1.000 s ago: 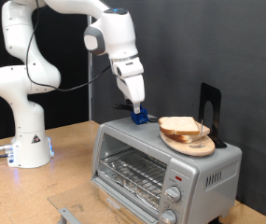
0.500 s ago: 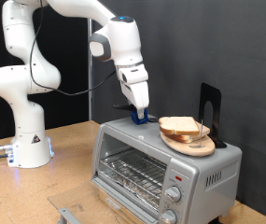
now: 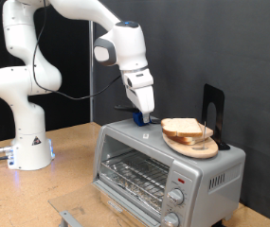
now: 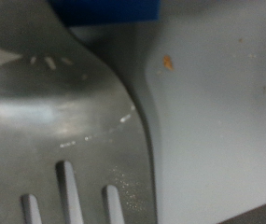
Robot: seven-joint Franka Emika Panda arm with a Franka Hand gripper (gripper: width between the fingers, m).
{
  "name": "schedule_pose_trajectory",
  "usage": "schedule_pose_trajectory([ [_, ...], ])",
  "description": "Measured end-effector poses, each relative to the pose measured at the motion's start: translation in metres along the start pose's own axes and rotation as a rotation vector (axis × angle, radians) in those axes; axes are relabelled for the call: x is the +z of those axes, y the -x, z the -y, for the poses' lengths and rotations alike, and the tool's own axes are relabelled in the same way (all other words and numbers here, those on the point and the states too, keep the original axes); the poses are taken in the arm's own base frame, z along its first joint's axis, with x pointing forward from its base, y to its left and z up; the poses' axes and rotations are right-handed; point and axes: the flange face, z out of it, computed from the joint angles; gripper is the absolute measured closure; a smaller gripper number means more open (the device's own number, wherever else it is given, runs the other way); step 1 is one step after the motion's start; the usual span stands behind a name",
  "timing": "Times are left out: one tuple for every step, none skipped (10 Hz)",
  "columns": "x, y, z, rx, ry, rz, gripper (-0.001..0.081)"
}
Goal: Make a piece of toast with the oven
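The silver oven (image 3: 163, 163) stands on the wooden table, its wire rack (image 3: 135, 175) showing at the front. On its top sits a round wooden plate (image 3: 193, 148) with slices of toast (image 3: 184, 127) stacked on it. My gripper (image 3: 145, 115) points down at the oven's top, just to the exterior view's left of the plate. A blue-handled tool (image 3: 145, 120) is at its fingertips. In the wrist view a slotted metal spatula blade (image 4: 67, 121) fills the frame, with the blue handle (image 4: 105, 9) at its end, over the grey oven top (image 4: 217, 112). The fingers themselves are hidden there.
A black upright stand (image 3: 212, 109) rises behind the plate at the oven's far edge. Round knobs (image 3: 176, 197) and a red light (image 3: 180, 179) sit on the oven's front right. The robot's white base (image 3: 28, 142) stands at the exterior view's left.
The gripper has shifted slightly to the exterior view's right, closer to the plate of toast. The plate and oven have not moved.
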Motion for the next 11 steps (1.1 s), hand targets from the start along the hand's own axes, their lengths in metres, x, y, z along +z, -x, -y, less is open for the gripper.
schedule_pose_trajectory([
  [0.0,0.0,0.0,0.002,-0.002,0.0,0.02],
  [0.0,0.0,0.0,0.003,-0.003,-0.001,0.02],
  [0.0,0.0,0.0,0.005,-0.003,-0.001,0.0352],
  [0.0,0.0,-0.001,0.007,-0.003,-0.001,0.0352],
  [-0.001,0.0,-0.003,0.011,-0.003,-0.002,0.0352],
  [-0.001,-0.001,-0.005,0.016,-0.004,-0.003,0.0352],
  [-0.002,-0.001,-0.006,0.024,-0.009,-0.005,0.0352],
  [-0.004,-0.001,-0.009,0.04,-0.026,-0.013,0.0352],
  [-0.01,-0.002,-0.011,0.05,-0.046,-0.026,0.0352],
  [-0.018,-0.002,-0.012,0.055,-0.067,-0.035,0.0386],
  [-0.027,-0.003,-0.014,0.059,-0.08,-0.043,0.0403],
])
